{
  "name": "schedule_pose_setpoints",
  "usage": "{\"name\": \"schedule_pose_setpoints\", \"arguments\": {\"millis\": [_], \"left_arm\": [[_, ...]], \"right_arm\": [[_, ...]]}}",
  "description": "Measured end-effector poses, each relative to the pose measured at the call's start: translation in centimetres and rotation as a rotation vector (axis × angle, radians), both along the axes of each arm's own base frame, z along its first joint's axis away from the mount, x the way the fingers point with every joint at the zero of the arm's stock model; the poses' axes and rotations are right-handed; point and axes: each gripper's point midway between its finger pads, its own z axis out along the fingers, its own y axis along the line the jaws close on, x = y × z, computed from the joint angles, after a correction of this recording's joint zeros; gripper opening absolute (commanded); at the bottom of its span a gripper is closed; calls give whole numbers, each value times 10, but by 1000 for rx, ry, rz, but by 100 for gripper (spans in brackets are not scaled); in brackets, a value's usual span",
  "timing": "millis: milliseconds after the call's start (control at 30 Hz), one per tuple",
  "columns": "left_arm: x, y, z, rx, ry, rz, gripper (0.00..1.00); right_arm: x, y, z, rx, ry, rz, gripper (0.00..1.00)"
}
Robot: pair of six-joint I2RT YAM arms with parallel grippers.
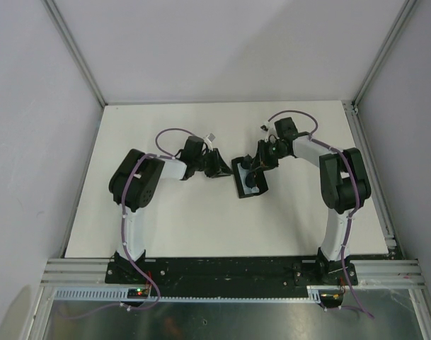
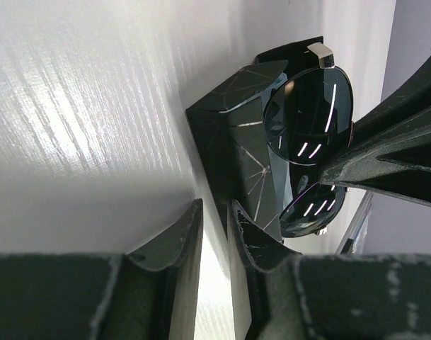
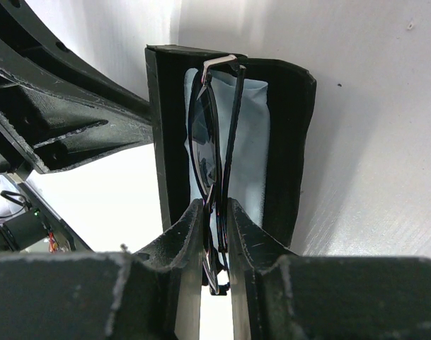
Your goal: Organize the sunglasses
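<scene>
The sunglasses [image 3: 207, 134] stand on edge, folded, inside the open black case [image 3: 294, 142], over a light blue cloth [image 3: 254, 142] that lines it. My right gripper [image 3: 215, 204] is shut on the middle of the sunglasses, frame and temple arms pinched between its fingers. In the left wrist view the dark lenses [image 2: 307, 113] rise above the case's wall [image 2: 229, 134], with the right gripper's finger [image 2: 392, 159] beside them. My left gripper [image 2: 215, 205] sits just left of the case, jaws a narrow gap apart with only table between them. From above, the two grippers [image 1: 222, 168] [image 1: 260, 168] flank the case [image 1: 249, 185].
A small dark item [image 1: 261, 127] behind the right gripper is part of its wrist camera mount. A small white piece [image 1: 210, 137] behind the left wrist is part of its camera mount. Grey walls and metal posts [image 1: 73, 49] enclose the table on three sides.
</scene>
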Motion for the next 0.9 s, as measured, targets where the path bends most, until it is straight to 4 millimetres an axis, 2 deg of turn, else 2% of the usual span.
{"name": "schedule_pose_setpoints", "arguments": {"millis": [500,900], "left_arm": [[-1,-1,0,2,-4,-5,24],[-1,-1,0,2,-4,-6,23]], "right_arm": [[-2,19,3,44,-11,12,5],[-14,22,-17,64,34,15,5]]}}
